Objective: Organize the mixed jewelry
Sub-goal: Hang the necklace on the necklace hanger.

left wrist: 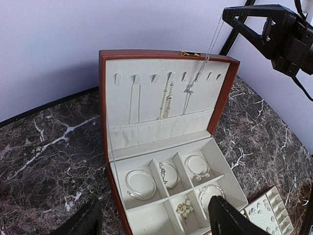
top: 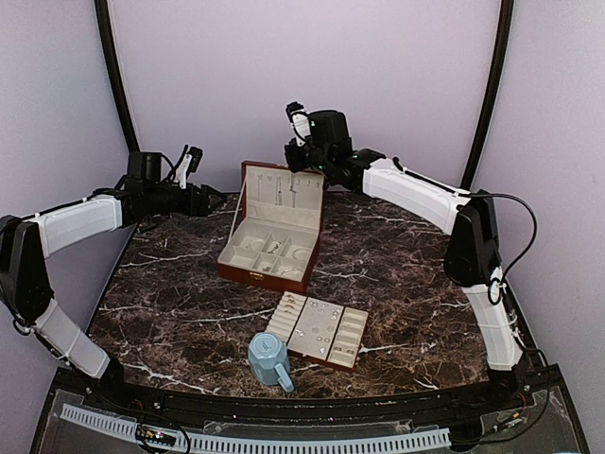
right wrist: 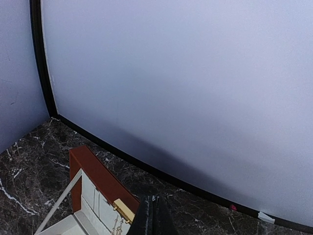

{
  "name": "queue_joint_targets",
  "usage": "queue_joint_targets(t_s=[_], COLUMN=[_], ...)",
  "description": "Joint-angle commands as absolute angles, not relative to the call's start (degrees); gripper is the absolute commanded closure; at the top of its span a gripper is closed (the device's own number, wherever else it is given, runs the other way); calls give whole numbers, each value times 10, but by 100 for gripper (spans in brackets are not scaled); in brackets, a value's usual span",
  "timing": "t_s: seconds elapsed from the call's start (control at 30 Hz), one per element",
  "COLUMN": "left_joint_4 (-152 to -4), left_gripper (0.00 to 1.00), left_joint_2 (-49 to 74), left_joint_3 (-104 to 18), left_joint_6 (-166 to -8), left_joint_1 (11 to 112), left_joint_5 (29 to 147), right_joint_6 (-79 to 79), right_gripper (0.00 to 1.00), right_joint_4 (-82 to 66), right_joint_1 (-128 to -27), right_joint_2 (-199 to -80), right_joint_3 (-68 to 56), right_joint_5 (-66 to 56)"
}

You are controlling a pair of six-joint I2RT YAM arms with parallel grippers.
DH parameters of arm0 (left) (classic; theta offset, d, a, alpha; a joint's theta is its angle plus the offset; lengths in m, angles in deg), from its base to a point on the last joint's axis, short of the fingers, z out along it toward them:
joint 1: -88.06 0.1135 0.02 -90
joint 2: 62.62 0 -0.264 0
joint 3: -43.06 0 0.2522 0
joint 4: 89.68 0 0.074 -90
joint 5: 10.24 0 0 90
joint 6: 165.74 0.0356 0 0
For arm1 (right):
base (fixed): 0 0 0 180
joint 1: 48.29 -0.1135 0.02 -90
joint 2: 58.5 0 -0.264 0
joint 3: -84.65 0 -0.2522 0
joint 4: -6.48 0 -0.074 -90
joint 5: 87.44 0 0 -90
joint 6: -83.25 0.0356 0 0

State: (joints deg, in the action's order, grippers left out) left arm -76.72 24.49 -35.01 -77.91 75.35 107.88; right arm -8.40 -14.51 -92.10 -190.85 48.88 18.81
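1. One dark marble table (top: 189, 312) fills the lower half of the top view.
2. We note the left gripper (left wrist: 155, 201) at the left of the top view, apart from the box. Its fingers are spread wide at the bottom of the left wrist view and hold nothing.
3. We note the right gripper (right wrist: 152, 203) above the lid. Its fingers are pressed together on the top end of a silvery chain (left wrist: 208, 54) at the upper right of the left wrist view. The chain hangs in front of the lid's cream lining; we cannot tell if it touches.
4. At top-view centre stands the brown jewelry box (top: 269, 274), lid upright. Two hung chains (left wrist: 165, 100) are in the lid. Silvery bangles (left wrist: 141, 185) lie one to a compartment, with a gold-coloured cluster (left wrist: 185, 208) in the front middle cell.
5. Lower centre, apart from the box, lies the cream-lined tray (top: 352, 342).
6. Just beside the tray's left end is the light-blue mug (top: 265, 355).
7. Smallest are the tiny silvery pieces (top: 317, 326) in the tray's middle section.
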Motion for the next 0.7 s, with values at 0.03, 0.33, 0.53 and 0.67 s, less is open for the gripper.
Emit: queue_joint_targets(t_s=[0.03,0.33,0.53,0.67], left_joint_4=[-777,-776,-775,-776], left_gripper=[23,23,23,23], left_joint_2=[244,242,241,242], left_joint_3=[-343,-342,-341,-341], left_joint_6=[-782,-781,-780,-781], left_joint_1=[752,752,752,752], left_joint_5=[1088,1088,1088,1088], right_joint_6=[-80,-85,-96,-99], right_gripper=[100,100,100,100], right_joint_4=[-123,-127,-127,-123], right_joint_1=[-919,-919,-919,-919], right_joint_2=[-1921,-1931,-1940,-1942], right_joint_3=[476,472,473,473], right_joint_5=[177,187,201,205])
